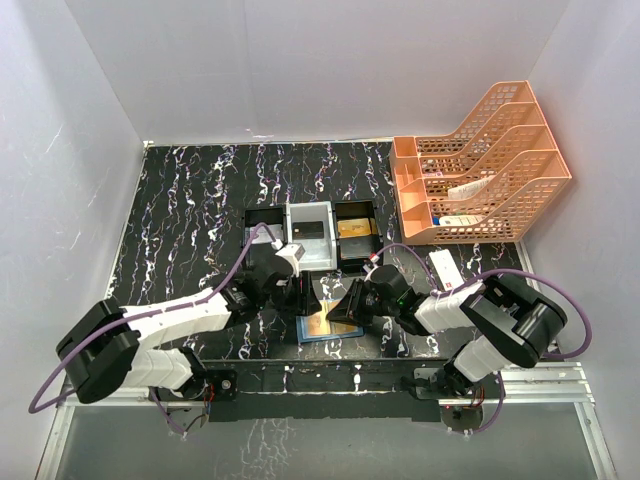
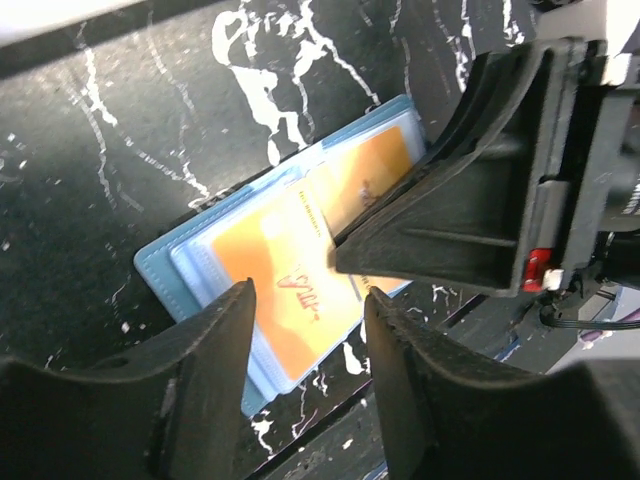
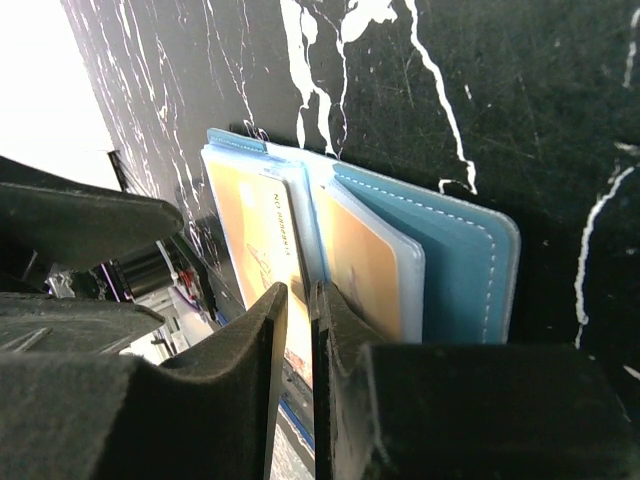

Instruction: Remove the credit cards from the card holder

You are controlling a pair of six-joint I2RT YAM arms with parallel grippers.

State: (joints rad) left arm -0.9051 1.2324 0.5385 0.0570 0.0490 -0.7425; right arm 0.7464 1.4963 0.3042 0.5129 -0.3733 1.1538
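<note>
The blue card holder (image 1: 318,332) lies open near the table's front edge; it also shows in the left wrist view (image 2: 160,275) and the right wrist view (image 3: 465,270). A gold card (image 2: 270,265) sits in its left pocket and a second gold card (image 2: 375,165) in the right pocket. My right gripper (image 3: 300,295) is closed to a thin slit on the inner edge of the left gold card (image 3: 255,235) at the fold; its tip shows in the left wrist view (image 2: 335,258). My left gripper (image 2: 308,320) is open and empty, just above the holder's far edge.
A black-and-white three-compartment tray (image 1: 310,212) stands behind the holder, with a dark card and a gold one in it. An orange stacked file rack (image 1: 490,170) is at the back right. A white box (image 1: 445,268) lies by the right arm. The table's front rail is close.
</note>
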